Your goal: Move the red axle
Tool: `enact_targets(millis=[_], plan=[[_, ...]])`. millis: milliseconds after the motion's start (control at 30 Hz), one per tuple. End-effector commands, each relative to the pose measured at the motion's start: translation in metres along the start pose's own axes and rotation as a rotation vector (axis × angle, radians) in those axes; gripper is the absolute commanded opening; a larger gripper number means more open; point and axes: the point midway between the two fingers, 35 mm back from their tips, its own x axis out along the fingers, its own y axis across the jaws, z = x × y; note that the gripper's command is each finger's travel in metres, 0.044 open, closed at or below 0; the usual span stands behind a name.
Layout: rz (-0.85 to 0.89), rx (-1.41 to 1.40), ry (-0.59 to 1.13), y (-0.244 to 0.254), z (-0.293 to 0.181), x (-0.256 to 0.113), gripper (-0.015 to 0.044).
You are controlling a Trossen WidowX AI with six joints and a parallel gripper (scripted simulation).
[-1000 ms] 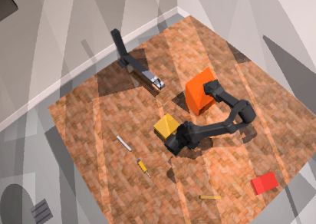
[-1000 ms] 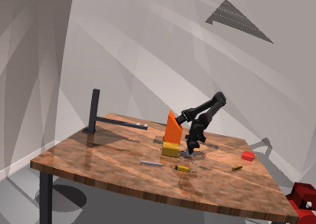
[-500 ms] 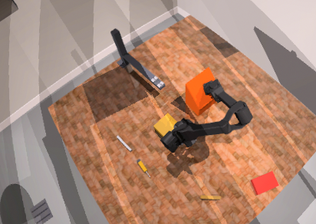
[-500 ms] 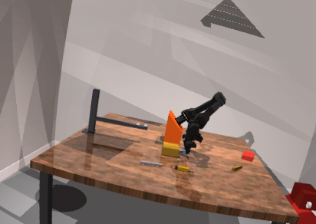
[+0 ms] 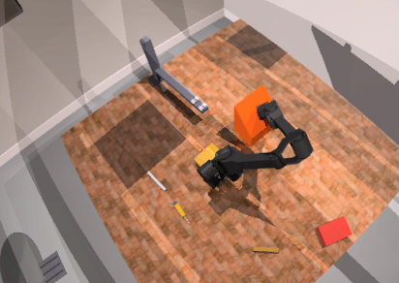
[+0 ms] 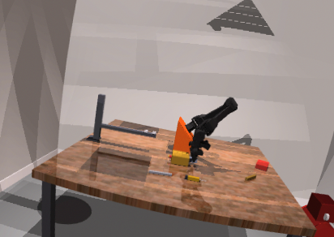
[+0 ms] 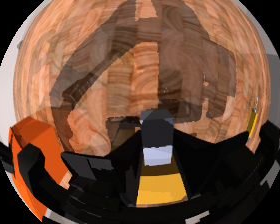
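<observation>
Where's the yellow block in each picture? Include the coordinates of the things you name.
Top: near the middle, a little low, beside the claw [image 5: 211, 175] [image 6: 195, 157] [image 7: 155, 132].
Exterior: below the middle, a bit right, in front of the orange block.
Wrist: low middle; this is the yellow block [image 5: 206, 154] [image 6: 180, 158] [image 7: 162, 192].
All three show the orange block [image 5: 249, 120] [image 6: 181, 140] [image 7: 43, 152].

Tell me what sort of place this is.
Probably a robot workbench in a plain room: a wood-plank table, a black robot arm and a yellow-handled screwdriver.
</observation>
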Motion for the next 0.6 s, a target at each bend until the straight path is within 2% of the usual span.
enact_targets(millis=[0, 367, 567], plan=[[0.0, -0.006, -0.001, 0.0, -0.003, 0.0, 0.0], [0.0, -0.006, 0.0, 0.0, -0.002, 0.001, 0.0], [0.001, -0.006, 0.001, -0.003, 0.022, 0.001, 0.0]])
